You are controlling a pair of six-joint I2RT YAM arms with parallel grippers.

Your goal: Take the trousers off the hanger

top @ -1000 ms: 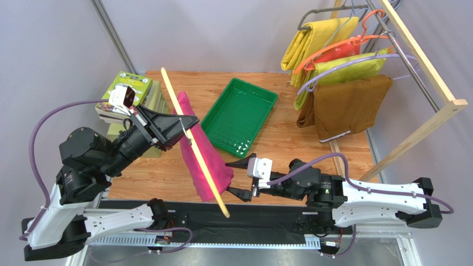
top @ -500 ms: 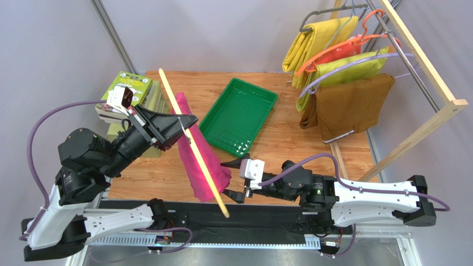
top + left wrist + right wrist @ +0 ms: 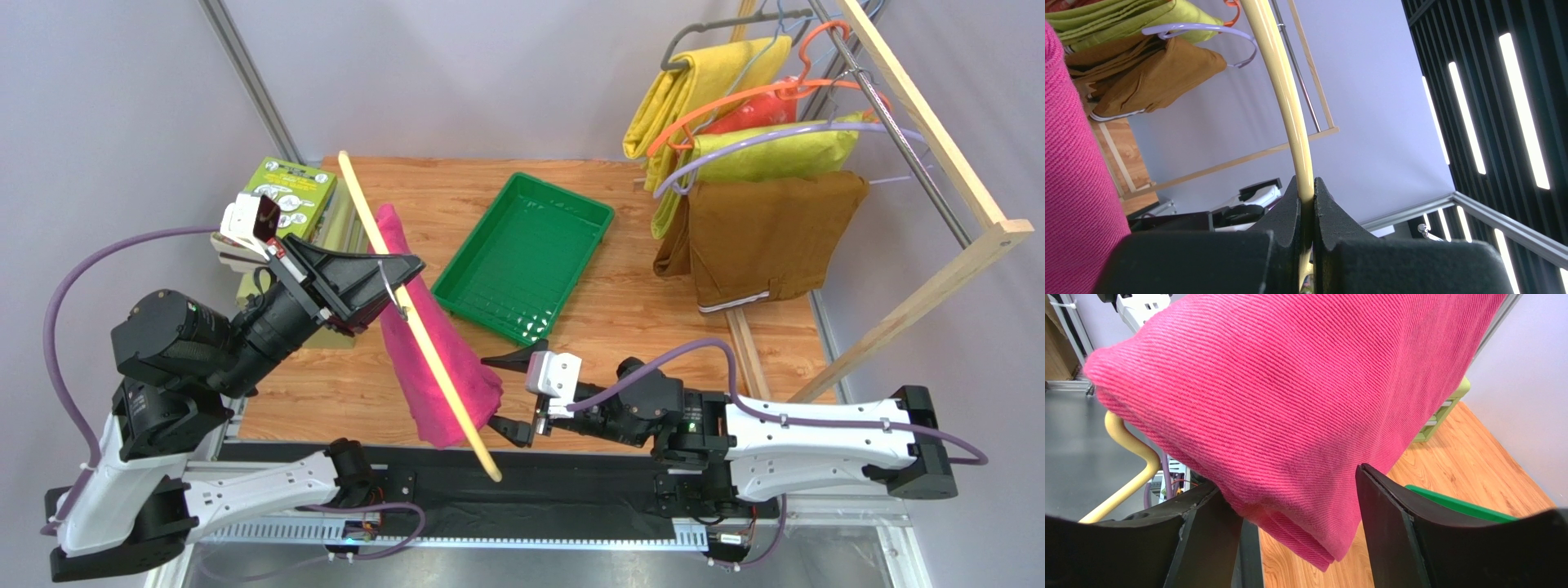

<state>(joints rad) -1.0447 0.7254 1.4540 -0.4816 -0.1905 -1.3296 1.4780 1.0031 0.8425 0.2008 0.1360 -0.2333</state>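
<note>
- The hanger (image 3: 445, 368) is raised over the table and runs from 11 o'clock down to 5 o'clock in the top view. The trousers (image 3: 469, 368) are draped over it, at about 8 o'clock from the green tray (image 3: 521, 257).
- The left gripper (image 3: 1307, 190) is clenched on a thin cream rod of the hanger. I judge this hold to be narrow, so a strong pull on the fabric could turn the hanger between the fingers or drag it out.
- The right gripper (image 3: 1296, 527) is at 4 o'clock of the trousers. Its fingers are spread, one on each side of the lowest corner of the bundle, and they grasp nothing yet.
- If these fingers close here, they may take only the outer layers of the fold. The corner could then slip free, or only one layer could come away while the rest remains on the bar.
- In the right wrist view, the curved end of the hanger shows at 9 o'clock, just beside the left finger. A closing that reaches a little too far could pinch this end together with the cloth, and the pull would then work against the left arm.
- The low end of the trousers hangs near the table edge at 6 o'clock. If the cloth comes off suddenly and is not firmly held, it may fall beyond the edge onto the arm bases.
- A pull along the bar toward 5 o'clock, not across it, may only bunch the fabric.
</note>
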